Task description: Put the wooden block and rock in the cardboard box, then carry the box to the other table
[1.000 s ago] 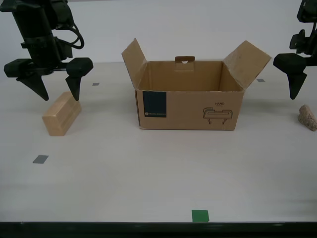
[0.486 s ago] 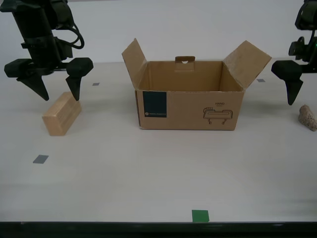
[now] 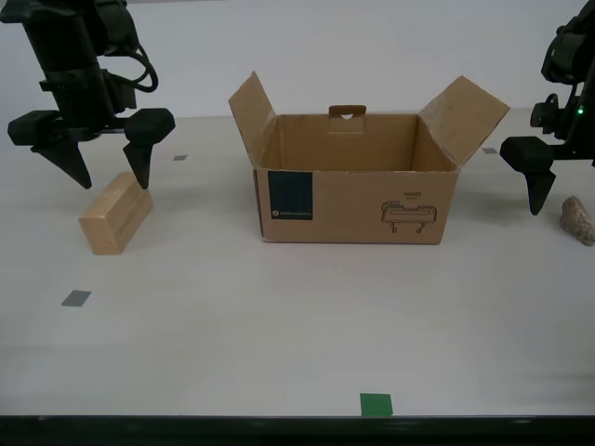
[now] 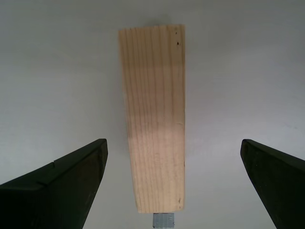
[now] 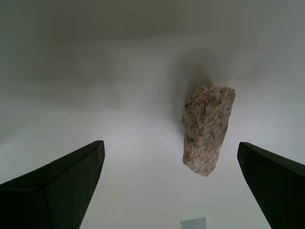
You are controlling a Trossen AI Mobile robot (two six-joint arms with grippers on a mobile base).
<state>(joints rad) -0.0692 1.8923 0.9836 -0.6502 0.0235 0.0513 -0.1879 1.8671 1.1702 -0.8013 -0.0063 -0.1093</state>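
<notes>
My second gripper (image 4: 171, 191) is hanging with its jaws spread wide over the wooden block (image 4: 155, 119), empty, the block lying lengthwise in the gap between them and touching neither. In the exterior view that gripper (image 3: 102, 177) is poised just above the far end of the block (image 3: 115, 213), which is resting on the worktop (image 3: 279, 325) at the exterior view's left, well apart from the cardboard box (image 3: 358, 186).

My first gripper (image 5: 171, 191) is likewise holding its jaws wide and empty, with the rock (image 5: 208, 129) lying on the worktop off centre in the gap, closer to one jaw than the other. At the exterior view's right only one jaw of this gripper is showing, just beside the rock (image 3: 577, 220), which is sitting near the frame's edge, to the right of the box.

Both pickups appear to be in the approach stage; nothing is in the box yet, whose flaps are standing open. The next move likely calls for each gripper to descend and close, with my first gripper probably needing to centre on the rock beforehand.
</notes>
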